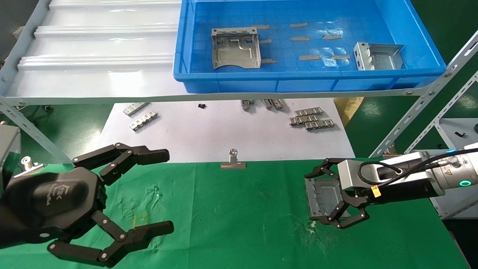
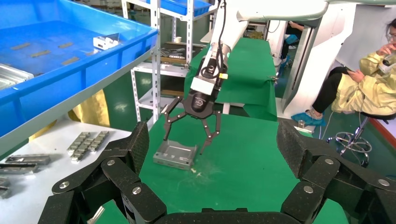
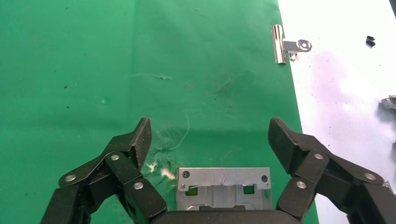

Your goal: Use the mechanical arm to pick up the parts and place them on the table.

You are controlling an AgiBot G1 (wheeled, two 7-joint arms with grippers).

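Note:
A silver stamped part [image 1: 323, 196] lies flat on the green cloth table [image 1: 231, 216] at the right. My right gripper [image 1: 315, 197] hovers just over it, open, with a finger on either side and not clamping it. The right wrist view shows the part [image 3: 223, 186] between the spread fingers of that gripper [image 3: 211, 133]. The left wrist view shows the same part [image 2: 175, 154] under the right gripper [image 2: 183, 145]. My left gripper [image 1: 166, 190] is open and empty at the lower left, above the cloth. Two more parts [image 1: 235, 48] [image 1: 377, 56] lie in the blue crate [image 1: 310, 76].
The crate stands on a shelf above the table's far side, with slanted metal struts [image 1: 422, 112] at the right. A white sheet [image 1: 224, 130] holds toothed strips [image 1: 310, 119]. A binder clip [image 1: 233, 161] sits at the cloth's far edge. A yellow mark [image 1: 141, 218] is near the left gripper.

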